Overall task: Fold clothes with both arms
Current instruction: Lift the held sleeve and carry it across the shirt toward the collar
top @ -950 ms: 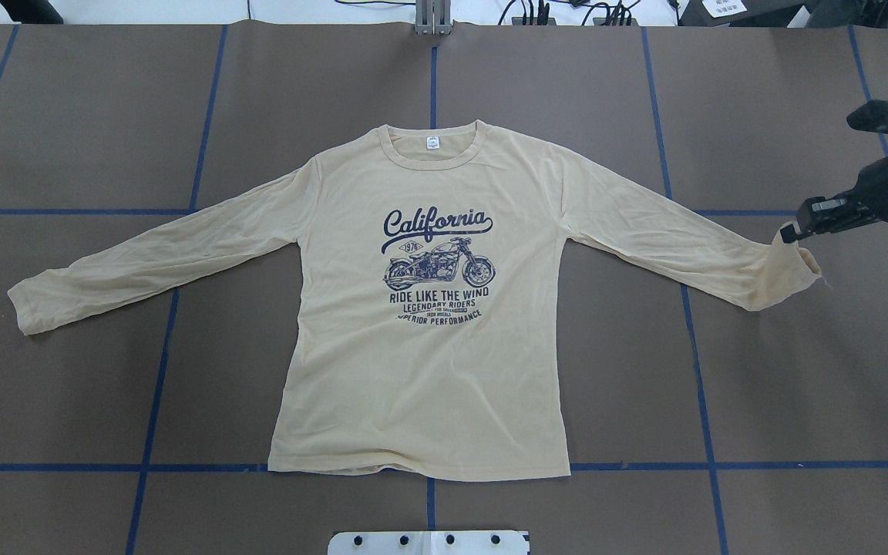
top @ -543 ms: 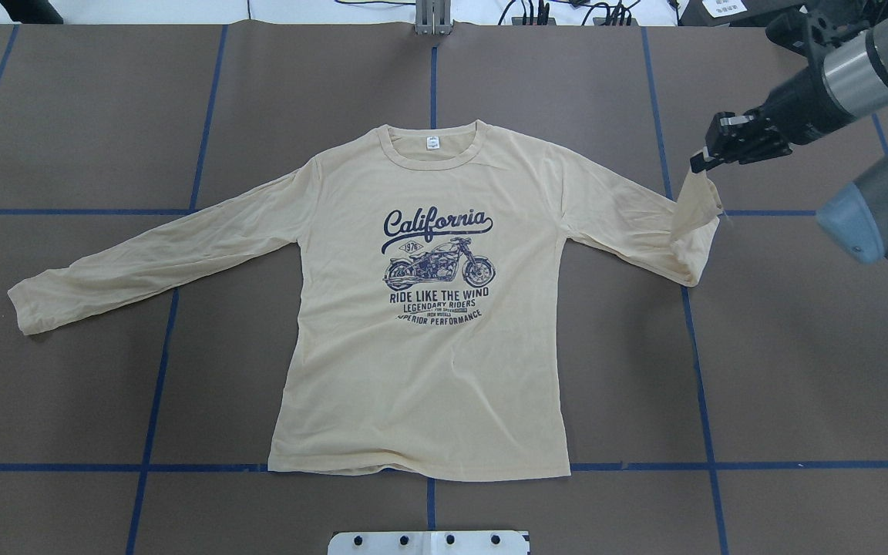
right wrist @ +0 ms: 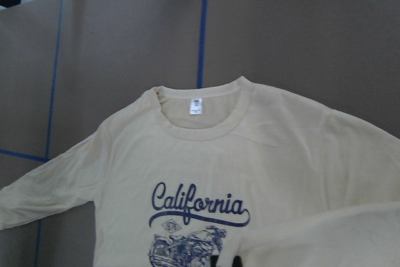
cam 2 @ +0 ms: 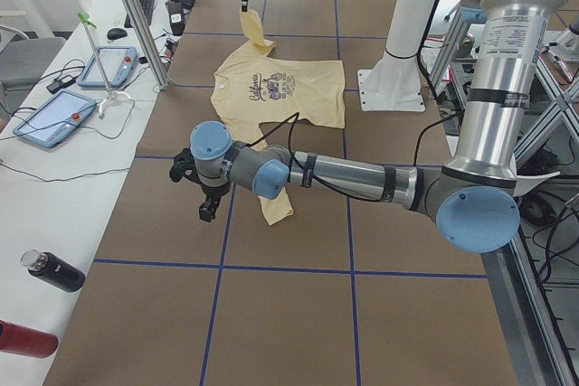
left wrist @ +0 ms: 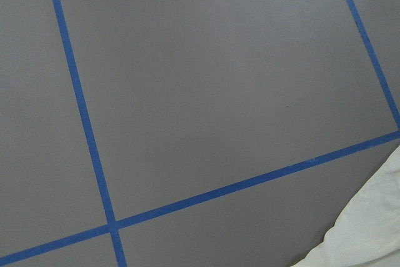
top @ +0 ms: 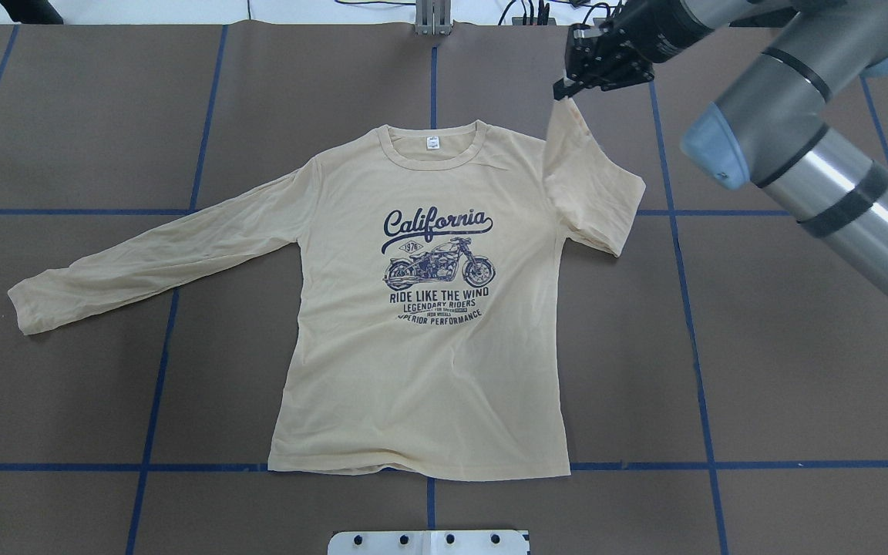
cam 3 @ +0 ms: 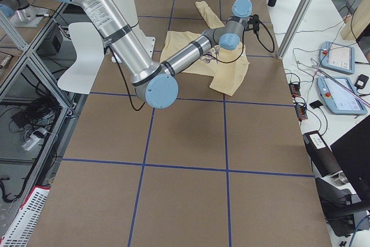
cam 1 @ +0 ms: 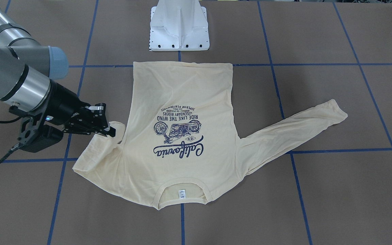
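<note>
Brown tabletop point(top: 66, 116) gridded in blue tape point(top: 159, 370) carries the shirt point(top: 421, 385), spread flat, print up. At left, the left sleeve point(top: 159, 258) lies outstretched, not yet folded. The left gripper point(cam 2: 206, 196) hangs out beyond its end; its jaws are wide apart. At right, the right gripper point(top: 565, 87), clamped on the other sleeve's cuff point(top: 567, 116), holds it aloft beside the collar point(top: 432, 159). Folding looks barely begun.
</note>
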